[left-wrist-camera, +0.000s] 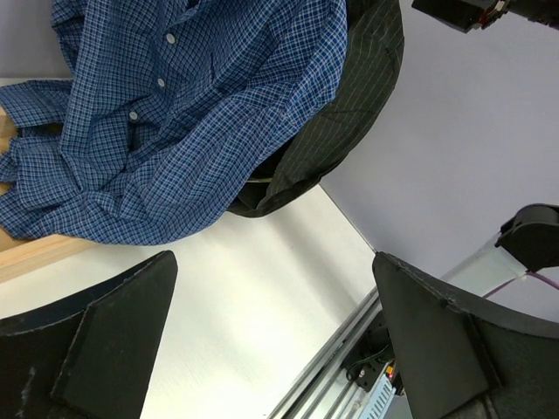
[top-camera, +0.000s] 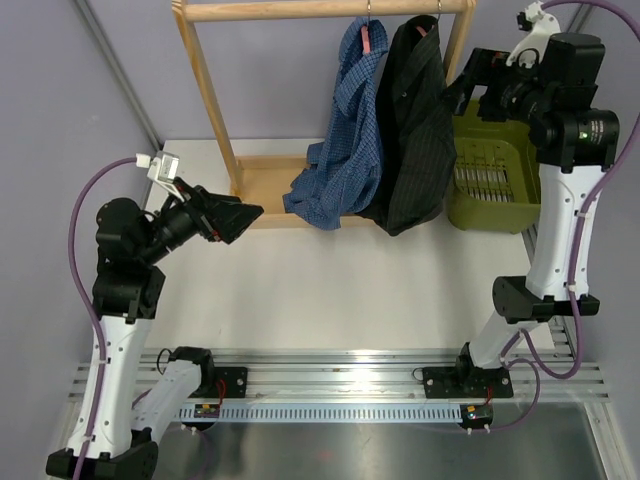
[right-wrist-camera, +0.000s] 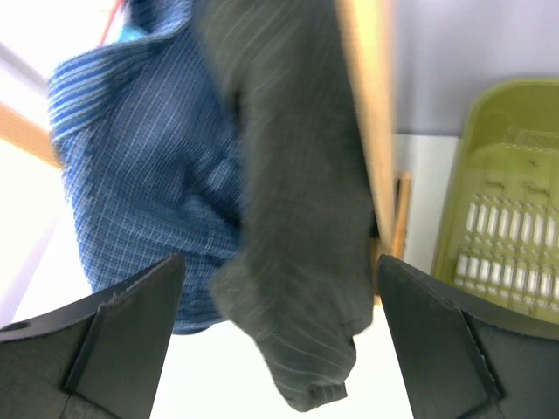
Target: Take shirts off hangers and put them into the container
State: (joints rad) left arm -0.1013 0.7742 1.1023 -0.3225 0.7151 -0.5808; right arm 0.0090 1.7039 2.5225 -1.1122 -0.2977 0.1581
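Two shirts hang side by side from the rail, each on a pink hanger [top-camera: 366,38]. The blue checked shirt [top-camera: 345,150] trails down onto the rack's base, and the black striped shirt [top-camera: 410,130] hangs to its right. The olive-green container [top-camera: 495,175] stands right of the rack. My left gripper [top-camera: 250,215] is open, raised and left of the blue shirt [left-wrist-camera: 192,113], with only table between its fingers [left-wrist-camera: 122,332]. My right gripper [top-camera: 462,85] is open and high beside the rack's right post, facing the black shirt [right-wrist-camera: 279,175] without touching it. The container [right-wrist-camera: 507,201] shows at its right.
The light wooden rack [top-camera: 210,110] has a flat base board [top-camera: 265,185] under the shirts and an upright post [right-wrist-camera: 367,105] between the black shirt and the container. Metal rails [top-camera: 350,375] run along the near edge. Purple walls close in the back and sides.
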